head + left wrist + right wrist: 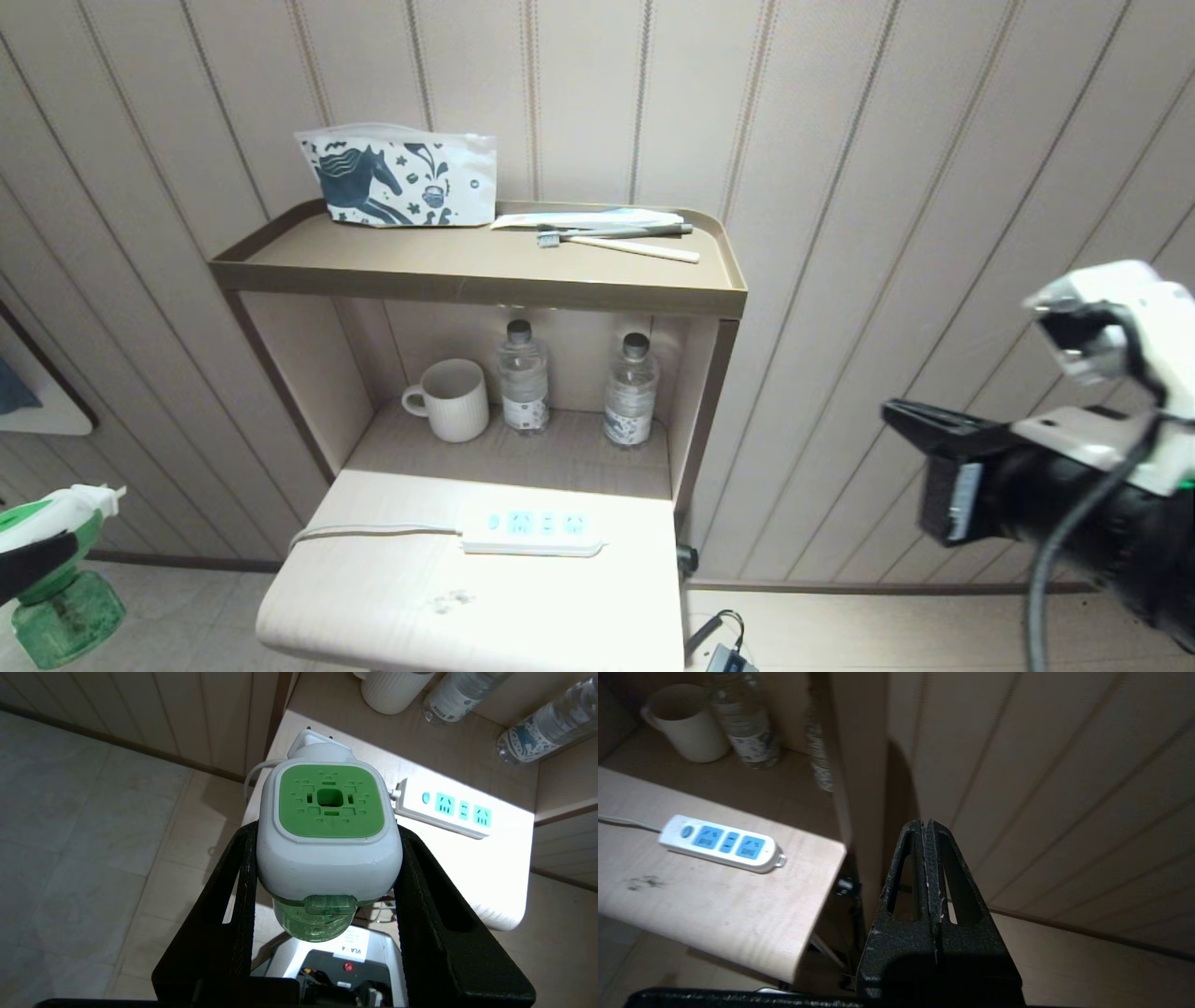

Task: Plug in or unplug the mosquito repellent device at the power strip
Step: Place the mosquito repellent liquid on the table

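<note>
1. At the lower left of the head view, the left pincer [33, 560] grasps the mosquito repellent device [56, 579] by its sides, well apart from the surface [392, 607].
2. Right of it, at lower centre, the power strip [532, 530] lies flat, its long axis running left to right, sockets up and free.
3. Judging from the left wrist view, the device's plug prongs [322, 739] point toward the shelf.
4. Far right, the right pincer [930, 858] hangs clenched and empty; the left arm is the one placed to plug in.
</note>
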{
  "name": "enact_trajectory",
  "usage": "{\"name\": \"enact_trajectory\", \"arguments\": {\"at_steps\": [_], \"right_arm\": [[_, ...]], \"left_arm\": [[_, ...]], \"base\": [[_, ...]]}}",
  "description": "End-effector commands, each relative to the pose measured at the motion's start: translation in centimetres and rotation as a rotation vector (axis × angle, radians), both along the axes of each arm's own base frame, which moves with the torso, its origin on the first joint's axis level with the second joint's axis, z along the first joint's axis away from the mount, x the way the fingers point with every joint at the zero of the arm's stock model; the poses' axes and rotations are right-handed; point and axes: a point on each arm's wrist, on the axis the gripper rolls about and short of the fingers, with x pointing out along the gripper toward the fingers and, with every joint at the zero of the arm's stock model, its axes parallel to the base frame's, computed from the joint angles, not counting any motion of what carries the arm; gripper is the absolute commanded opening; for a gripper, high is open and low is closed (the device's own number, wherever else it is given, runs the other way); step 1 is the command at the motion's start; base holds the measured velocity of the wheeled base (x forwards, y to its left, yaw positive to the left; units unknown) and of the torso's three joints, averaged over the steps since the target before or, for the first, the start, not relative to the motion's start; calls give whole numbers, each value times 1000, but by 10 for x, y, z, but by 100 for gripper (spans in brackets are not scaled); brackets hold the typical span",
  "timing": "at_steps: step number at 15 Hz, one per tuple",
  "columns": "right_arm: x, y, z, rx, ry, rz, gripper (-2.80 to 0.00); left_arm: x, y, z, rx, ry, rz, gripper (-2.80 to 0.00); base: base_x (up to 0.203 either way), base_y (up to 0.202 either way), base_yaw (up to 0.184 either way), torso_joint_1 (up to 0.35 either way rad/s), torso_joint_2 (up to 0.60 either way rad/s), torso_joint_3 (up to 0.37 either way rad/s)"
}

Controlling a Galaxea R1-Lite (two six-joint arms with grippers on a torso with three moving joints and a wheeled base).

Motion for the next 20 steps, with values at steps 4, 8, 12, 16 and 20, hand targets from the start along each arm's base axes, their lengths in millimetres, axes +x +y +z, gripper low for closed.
{"name": "enact_trajectory", "arguments": {"at_steps": [4, 8, 12, 16, 20], "right_arm": [[-103, -119, -8, 92, -175, -408, -280], [-149, -133, -71, -4, -128, -732, -280], [-140, -130, -111, -89, -20, -868, -280], [-143, -125, -135, -74, -71, -735, -280], [-150, -114, -160, -85, -173, -181, -280]], "left_arm": [[5, -2, -25, -8, -30, 3, -280], [10, -4, -39, 6, -7, -30, -280], [11, -5, -40, -5, 2, -55, -280], [13, -7, -40, -23, 19, -104, -280], [12, -7, -41, 27, -13, -134, -280]], "base": [[0, 0, 0, 0, 0, 0], [0, 0, 0, 0, 0, 0], [0, 0, 0, 0, 0, 0], [0, 0, 0, 0, 0, 0], [0, 0, 0, 0, 0, 0]]}}
